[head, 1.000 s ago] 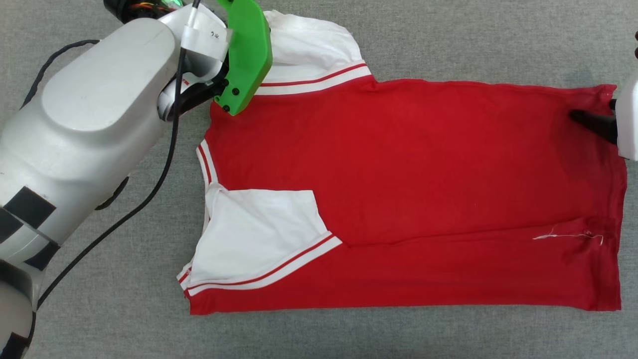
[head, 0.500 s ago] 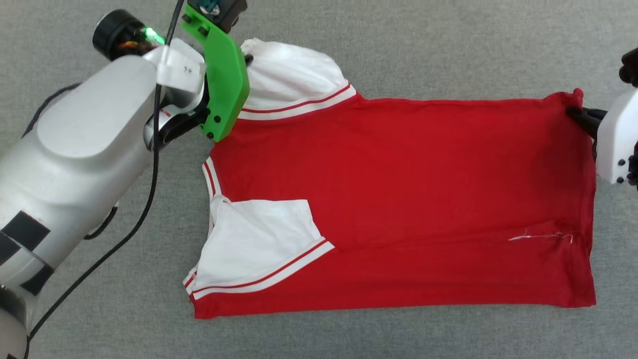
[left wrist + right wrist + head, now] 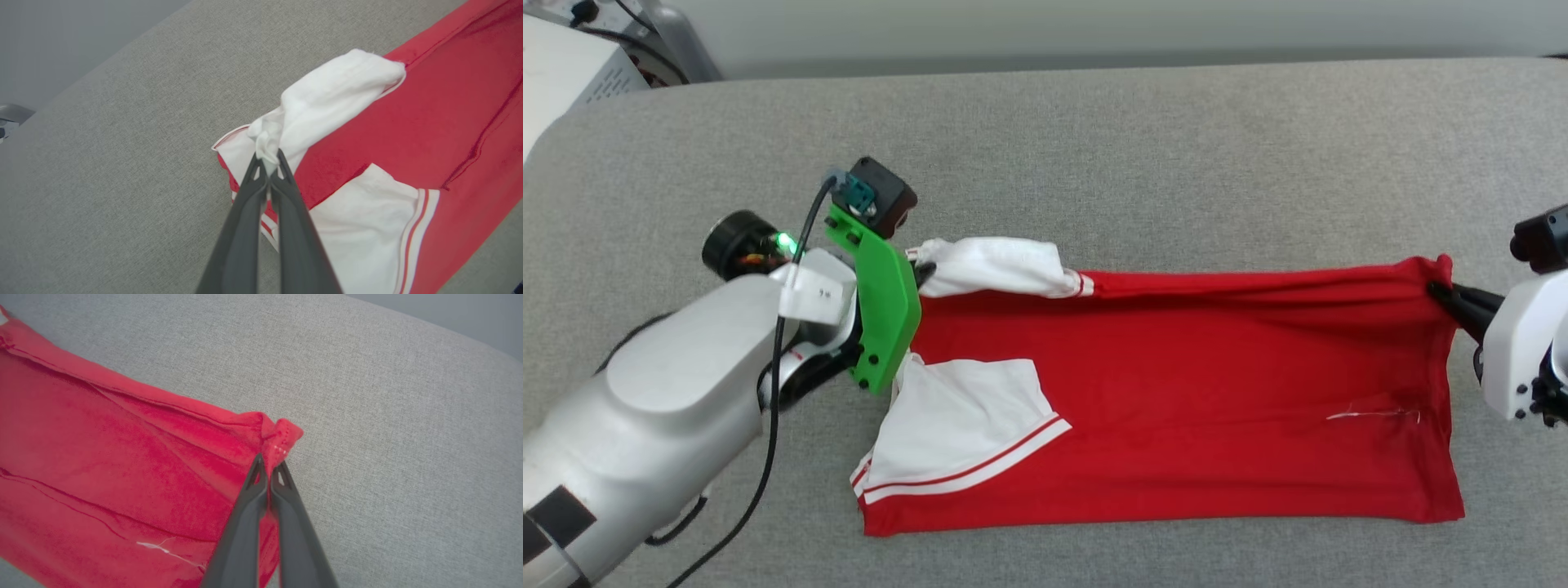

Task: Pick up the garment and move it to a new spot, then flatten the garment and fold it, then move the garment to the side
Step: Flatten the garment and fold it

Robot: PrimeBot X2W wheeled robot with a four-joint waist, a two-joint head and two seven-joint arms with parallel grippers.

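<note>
The garment [image 3: 1176, 392] lies lengthwise across the middle of the grey padded surface [image 3: 1143, 139], collar end toward my left and hem toward my right. Its near edge rests flat, close to the surface's near edge. Its far edge is lifted and drawn taut between my two grippers. The near white sleeve [image 3: 964, 416] lies folded flat on the red body, and the far white sleeve [image 3: 996, 268] is bunched up at the garment's far-left corner. My left gripper [image 3: 267, 163] has its fingers pressed together on a tuft of that bunched sleeve. My right gripper [image 3: 268, 467] pinches the far hem corner, fingers closed on the red cloth. A loose white thread [image 3: 1372, 414] lies near the hem. Past the surface's far-left corner stands a pale box [image 3: 564, 73] with cables.
</note>
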